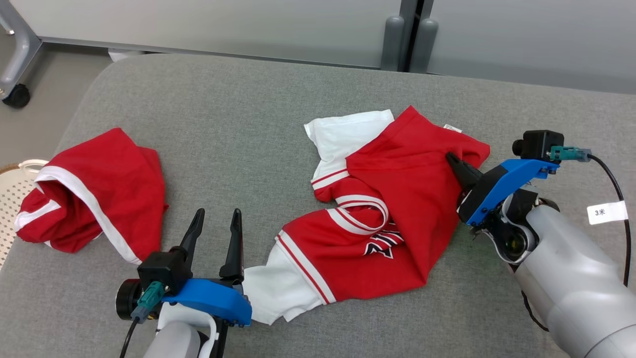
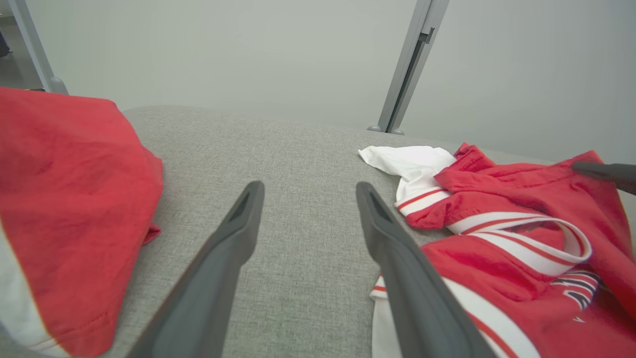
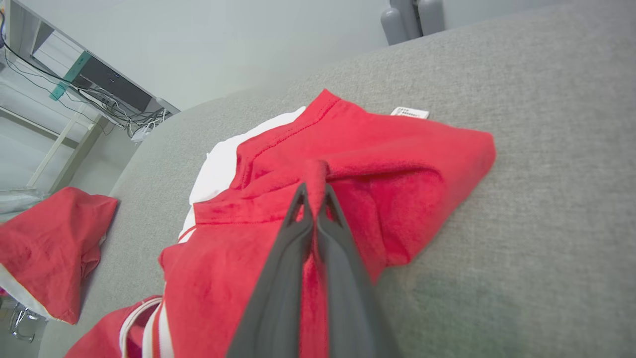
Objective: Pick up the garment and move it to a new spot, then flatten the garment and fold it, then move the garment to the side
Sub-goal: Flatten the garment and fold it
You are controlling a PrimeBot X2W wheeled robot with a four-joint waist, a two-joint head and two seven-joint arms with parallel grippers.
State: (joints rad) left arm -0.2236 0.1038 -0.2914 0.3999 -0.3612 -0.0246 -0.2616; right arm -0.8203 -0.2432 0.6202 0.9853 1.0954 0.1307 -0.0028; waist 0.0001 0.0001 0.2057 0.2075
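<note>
A crumpled red and white garment (image 1: 392, 209) with striped trim and a dark logo lies on the grey cushion, right of centre. My right gripper (image 1: 454, 164) has come in from the right and is shut on a ridge of its red cloth; the right wrist view shows the fold pinched between the fingertips (image 3: 314, 191) on the garment (image 3: 397, 164). My left gripper (image 1: 217, 219) stands open at the lower left, just left of the garment's white sleeve, with nothing between its fingers (image 2: 226, 258). The garment (image 2: 521, 233) lies to the right in the left wrist view.
A second red and white garment (image 1: 94, 194) lies bunched at the cushion's left edge, also in the left wrist view (image 2: 64, 209). A woven basket (image 1: 12, 194) sits beyond that edge. Grey panels and a post (image 1: 405, 35) stand behind the cushion (image 1: 238, 114).
</note>
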